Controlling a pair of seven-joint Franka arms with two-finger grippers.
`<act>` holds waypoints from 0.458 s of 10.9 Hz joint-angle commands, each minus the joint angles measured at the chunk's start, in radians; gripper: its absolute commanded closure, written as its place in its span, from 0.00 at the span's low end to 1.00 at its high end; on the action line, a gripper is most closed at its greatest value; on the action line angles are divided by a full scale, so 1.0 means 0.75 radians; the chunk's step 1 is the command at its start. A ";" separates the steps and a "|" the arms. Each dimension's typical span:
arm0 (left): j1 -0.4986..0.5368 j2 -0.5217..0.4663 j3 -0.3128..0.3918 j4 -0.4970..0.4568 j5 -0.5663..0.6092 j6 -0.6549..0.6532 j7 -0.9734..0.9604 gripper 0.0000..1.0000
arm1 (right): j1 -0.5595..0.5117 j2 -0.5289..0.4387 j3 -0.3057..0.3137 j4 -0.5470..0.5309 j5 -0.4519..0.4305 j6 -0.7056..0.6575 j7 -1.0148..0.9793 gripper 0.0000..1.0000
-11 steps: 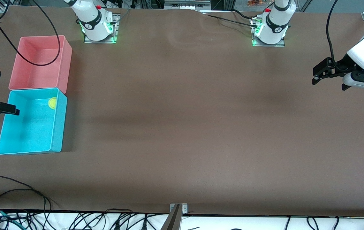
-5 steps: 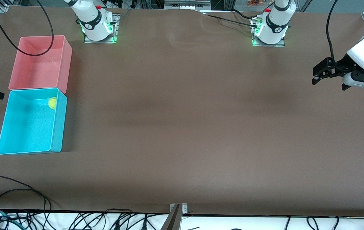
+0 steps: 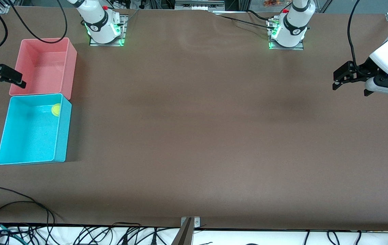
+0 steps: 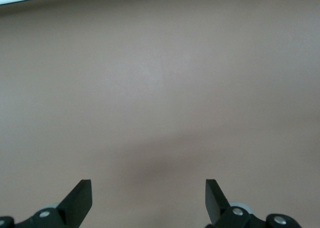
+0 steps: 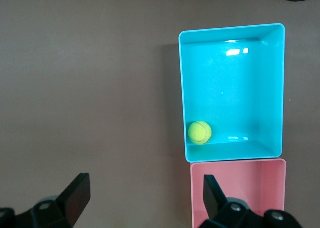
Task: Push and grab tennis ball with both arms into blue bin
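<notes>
Hanging with fingers spread wide and empty, your right hand (image 3: 1, 76) sits over the pink bin's (image 3: 71, 61) outer wall at the right arm's edge of the worktop (image 3: 194, 136), since its job looks finished. Your left hand (image 3: 342, 78) waits, equally wide, over the left arm's edge. Your tennis ball (image 3: 56, 109) rests inside the blue bin (image 3: 63, 136), in the corner touching the wall beside the pink bin.

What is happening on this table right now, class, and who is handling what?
Nothing is being held. The tennis ball lies inside the blue bin, in the corner beside the pink bin. The right gripper is open and empty, up in the air at the pink bin's outer edge. The left gripper is open too, waiting over bare table at the left arm's end.
</notes>
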State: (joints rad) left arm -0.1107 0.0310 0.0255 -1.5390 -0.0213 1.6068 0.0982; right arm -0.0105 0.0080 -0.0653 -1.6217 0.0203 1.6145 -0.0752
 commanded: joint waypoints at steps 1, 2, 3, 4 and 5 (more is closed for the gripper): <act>0.002 0.002 -0.005 0.027 -0.008 -0.028 -0.014 0.00 | 0.020 -0.050 0.013 -0.069 0.008 0.040 0.020 0.00; 0.002 0.002 -0.005 0.027 -0.008 -0.028 -0.016 0.00 | 0.018 -0.048 0.068 -0.069 0.008 0.056 0.033 0.00; 0.002 0.004 -0.005 0.025 -0.008 -0.028 -0.016 0.00 | 0.018 -0.045 0.075 -0.067 0.008 0.066 0.075 0.00; 0.002 0.004 -0.007 0.025 -0.008 -0.028 -0.018 0.00 | 0.020 -0.045 0.083 -0.067 0.008 0.064 0.092 0.00; 0.000 0.008 -0.007 0.027 -0.008 -0.028 -0.018 0.00 | 0.018 -0.045 0.099 -0.065 0.008 0.066 0.110 0.00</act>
State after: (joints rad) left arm -0.1109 0.0310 0.0242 -1.5390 -0.0213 1.6064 0.0956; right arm 0.0036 -0.0083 -0.0091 -1.6499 0.0210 1.6461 -0.0317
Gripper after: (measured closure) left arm 0.000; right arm 0.000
